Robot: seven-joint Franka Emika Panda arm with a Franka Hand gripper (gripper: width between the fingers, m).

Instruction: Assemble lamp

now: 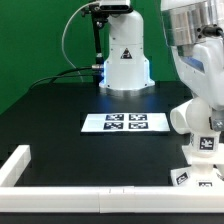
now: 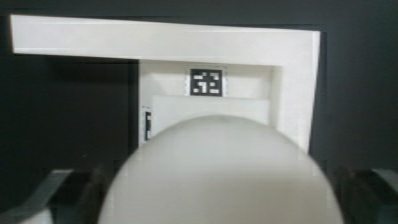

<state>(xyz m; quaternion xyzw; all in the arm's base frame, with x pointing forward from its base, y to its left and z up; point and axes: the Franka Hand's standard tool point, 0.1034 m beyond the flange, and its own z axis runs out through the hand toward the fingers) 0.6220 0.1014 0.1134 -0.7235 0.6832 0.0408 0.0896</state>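
In the exterior view, the white robot arm is seen bent down over the near corner of the black tabletop at the exterior view's right; beneath it a cluster of matte white plastic pieces with black-and-white square tags is gathered, but which piece is which cannot be made out there; the marker board lies flat at mid-table, right beside that cluster toward the exterior view's left; a long white border rail is set at the near corner on that same left side.

In the wrist view, the small rounded matte white bulb fills the foreground, blurred, and is flanked by the dim dark fingers of the end effector, one on each side; the fingers stand just beside the bulb, yet whether they are pressed onto it or held slightly off cannot be told; beyond the bulb lies the angular white base block, its recessed face with a square tag lined up with the bulb's middle; the border rail's broad bar is judged to run parallel to the line joining the two fingers; the coming move is judged to turn on one relation: the base lies straight ahead of the bulb along the approach axis, and the bulb already sits on it, so opening and turning the gripper to grip the bulb anew should be what is called for.
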